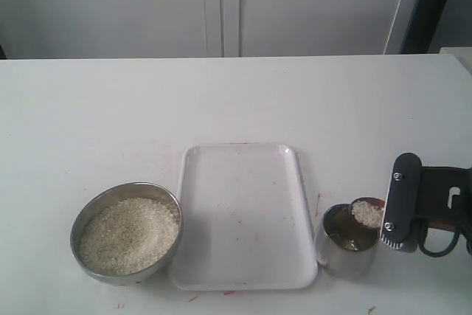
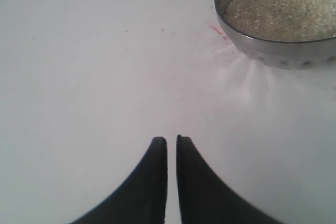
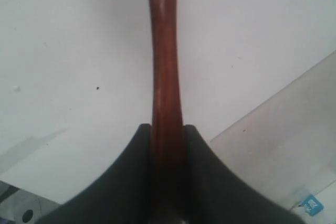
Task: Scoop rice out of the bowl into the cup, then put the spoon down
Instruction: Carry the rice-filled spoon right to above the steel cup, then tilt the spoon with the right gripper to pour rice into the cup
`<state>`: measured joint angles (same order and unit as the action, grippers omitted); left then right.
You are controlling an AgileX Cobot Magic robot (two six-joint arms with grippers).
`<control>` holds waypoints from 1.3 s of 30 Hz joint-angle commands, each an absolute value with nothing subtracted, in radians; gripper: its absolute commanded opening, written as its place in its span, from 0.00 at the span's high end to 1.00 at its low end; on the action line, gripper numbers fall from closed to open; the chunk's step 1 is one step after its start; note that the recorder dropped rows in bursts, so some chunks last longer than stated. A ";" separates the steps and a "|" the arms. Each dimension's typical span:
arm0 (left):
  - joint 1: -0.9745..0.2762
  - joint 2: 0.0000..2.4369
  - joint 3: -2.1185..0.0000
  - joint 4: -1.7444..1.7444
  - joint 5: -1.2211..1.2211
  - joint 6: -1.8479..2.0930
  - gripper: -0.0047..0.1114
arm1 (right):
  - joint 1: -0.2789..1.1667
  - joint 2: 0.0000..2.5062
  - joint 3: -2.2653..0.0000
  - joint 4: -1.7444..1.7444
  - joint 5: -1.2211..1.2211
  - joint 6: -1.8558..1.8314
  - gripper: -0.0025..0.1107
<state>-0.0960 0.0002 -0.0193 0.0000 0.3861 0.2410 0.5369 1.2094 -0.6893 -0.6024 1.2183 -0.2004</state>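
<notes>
Right hand pinches the spoon, its rice over the cup just right of the tray. The bowl sits just beside the tray's left edge. Left hand, slightly parted, is over open bench.

Bright, even light washes my bench nearly blank white in all three views. Shadows are faint: a soft grey one lies under the bowl, with pale streaks of reflected glare fanning beside it. The exterior view is sharp and clear. My right tool and the spoon blur close to the lens.
</notes>
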 commanded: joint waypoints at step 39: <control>-0.103 0.000 -0.010 -0.006 0.435 0.235 0.84 | 0.668 1.221 -0.686 -0.849 1.221 -0.252 0.98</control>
